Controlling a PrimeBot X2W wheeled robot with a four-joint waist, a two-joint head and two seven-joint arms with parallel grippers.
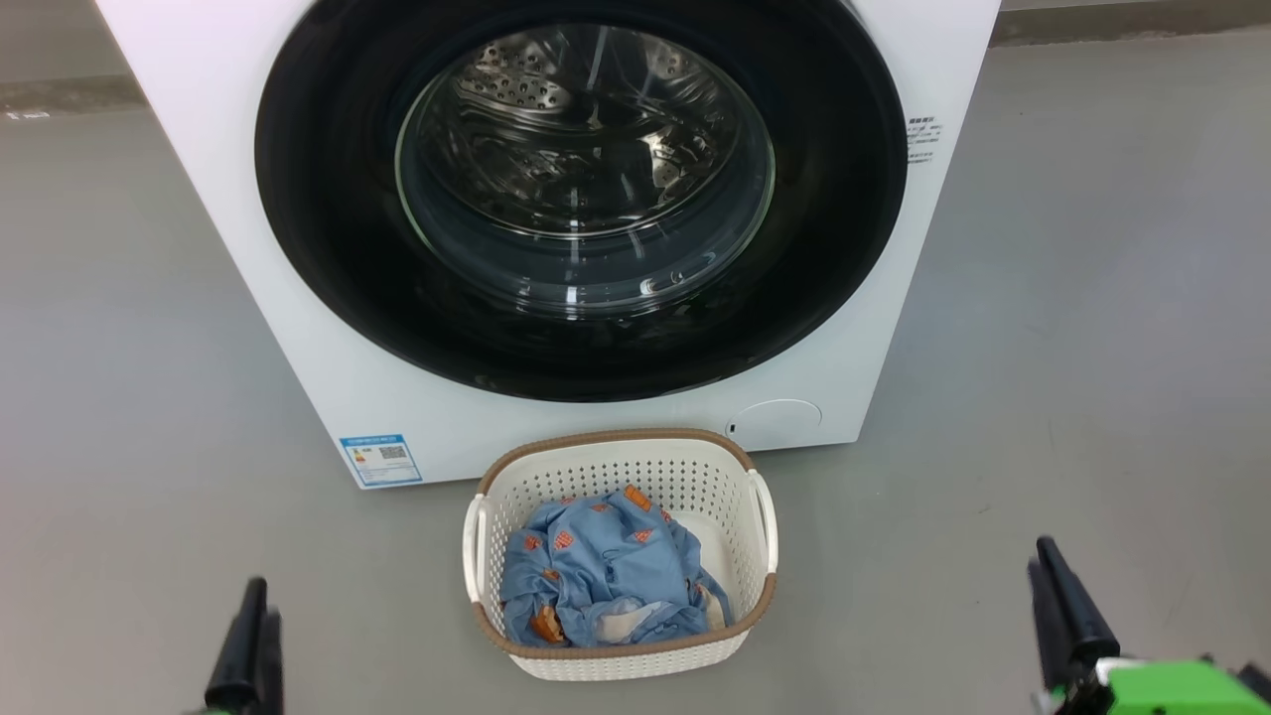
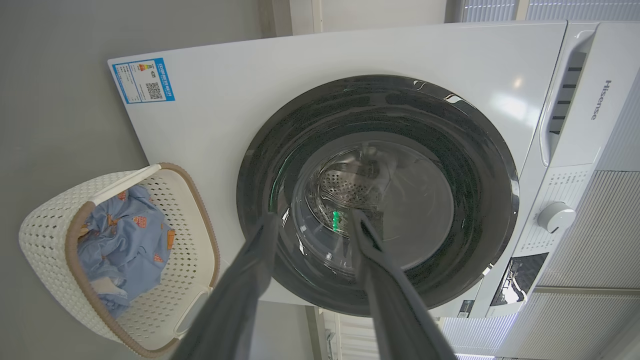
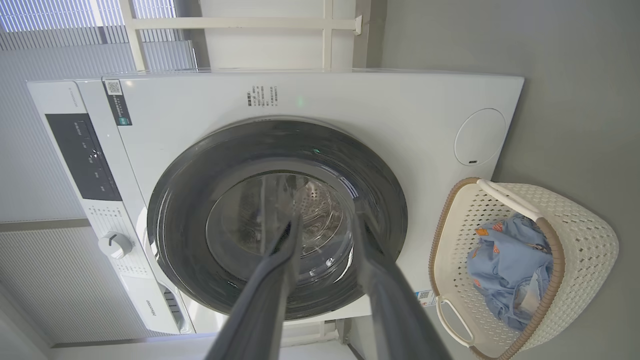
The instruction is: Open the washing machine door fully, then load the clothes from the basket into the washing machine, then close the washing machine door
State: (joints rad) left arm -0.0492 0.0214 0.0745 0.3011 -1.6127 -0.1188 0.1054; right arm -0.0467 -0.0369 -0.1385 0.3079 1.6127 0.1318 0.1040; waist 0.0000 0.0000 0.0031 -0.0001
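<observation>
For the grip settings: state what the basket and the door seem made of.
Basket: likely matte cream plastic, moulded perforations; woven-look brown rim. Washing machine door: glossy black ring, plastic or glass, showing reflections; clear centre, probably glass.

A laundry corner: a big white boxy front-loading washing machine stands on a smooth grey floor, with a cream perforated plastic basket of light-blue printed clothes before it.

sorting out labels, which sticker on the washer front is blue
The label sticker at the washing machine's bottom-left corner, near the basket; the top QR sticker is black.
</observation>
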